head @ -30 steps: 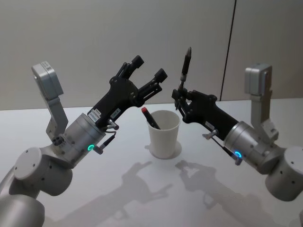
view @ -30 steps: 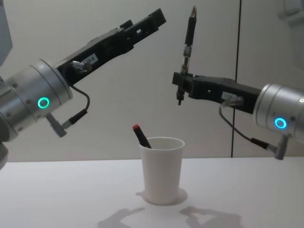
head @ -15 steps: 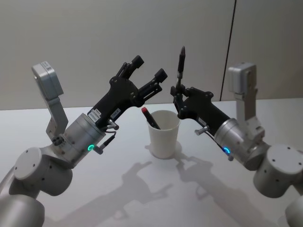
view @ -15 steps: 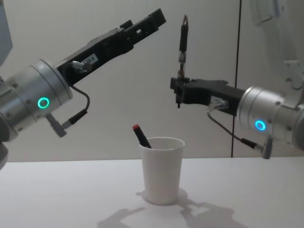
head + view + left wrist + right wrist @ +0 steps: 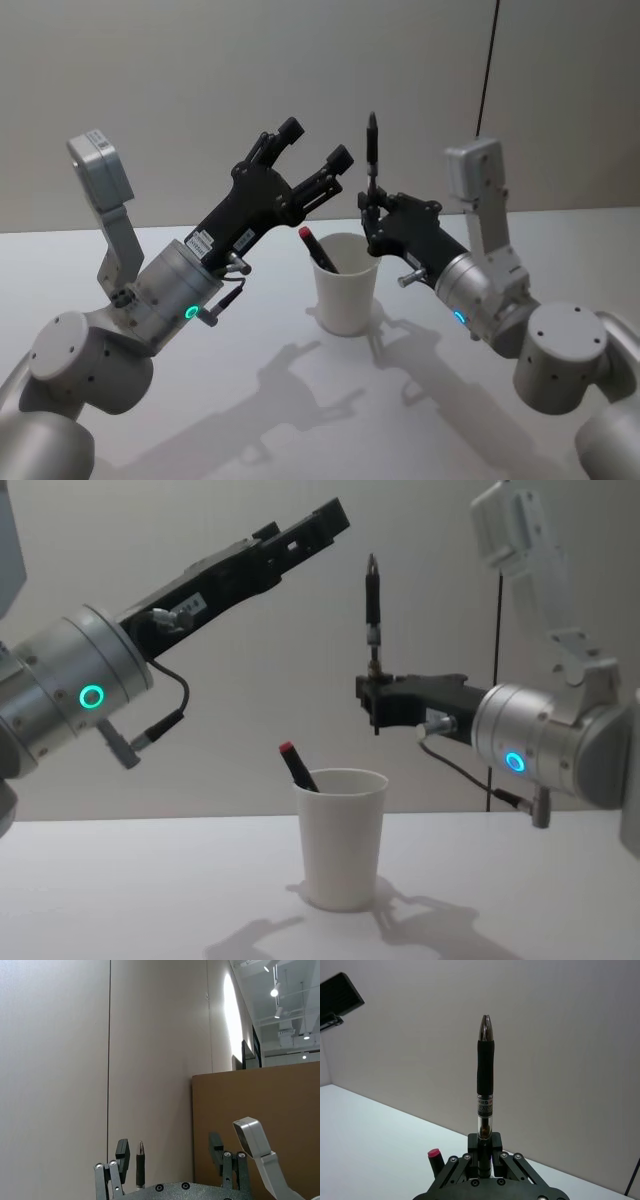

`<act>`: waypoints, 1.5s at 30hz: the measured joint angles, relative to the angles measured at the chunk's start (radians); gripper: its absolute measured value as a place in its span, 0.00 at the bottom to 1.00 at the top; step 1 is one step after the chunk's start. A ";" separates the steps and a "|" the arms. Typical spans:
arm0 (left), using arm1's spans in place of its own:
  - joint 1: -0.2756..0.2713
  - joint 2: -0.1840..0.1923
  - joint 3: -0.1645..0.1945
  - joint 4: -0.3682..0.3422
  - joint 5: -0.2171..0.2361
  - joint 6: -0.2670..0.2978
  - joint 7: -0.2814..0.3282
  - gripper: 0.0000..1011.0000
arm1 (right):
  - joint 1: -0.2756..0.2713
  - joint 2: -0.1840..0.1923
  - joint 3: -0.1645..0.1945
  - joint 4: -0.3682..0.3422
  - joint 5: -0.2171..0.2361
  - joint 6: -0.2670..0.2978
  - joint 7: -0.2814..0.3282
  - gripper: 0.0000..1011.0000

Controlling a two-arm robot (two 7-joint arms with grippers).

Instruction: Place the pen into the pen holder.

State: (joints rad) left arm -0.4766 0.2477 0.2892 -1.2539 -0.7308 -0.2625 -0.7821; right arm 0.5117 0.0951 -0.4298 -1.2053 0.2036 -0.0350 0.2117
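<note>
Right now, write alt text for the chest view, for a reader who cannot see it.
The right gripper holds a black pen upright above a white paper cup that has a red-capped pen leaning inside. The left gripper hangs open, higher up to the left.

- A white tabletop [image 5: 300, 400] fills the lower half of the head view, with soft shadows [image 5: 300, 370] lying across it toward 6 o'clock.
- A pale grey wall [image 5: 200, 80] stands behind the tabletop; a thin dark vertical seam [image 5: 487, 100] runs down it at about 1 o'clock in the head view.
- In the left wrist view, a brown panel [image 5: 260, 1120] sits at about 4 o'clock, beside the grey wall.
- Ceiling track lights [image 5: 275, 980] shine at 1 o'clock in that same view, with a bright glare streak [image 5: 231, 1010] on the wall.
</note>
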 joint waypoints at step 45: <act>0.000 0.000 0.000 0.000 0.000 0.000 0.000 0.99 | 0.041 -0.035 -0.003 0.093 -0.033 0.002 0.001 0.95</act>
State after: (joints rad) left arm -0.4766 0.2476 0.2892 -1.2539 -0.7308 -0.2626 -0.7821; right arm 0.5529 0.0605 -0.4323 -1.1120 0.1703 -0.0332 0.2124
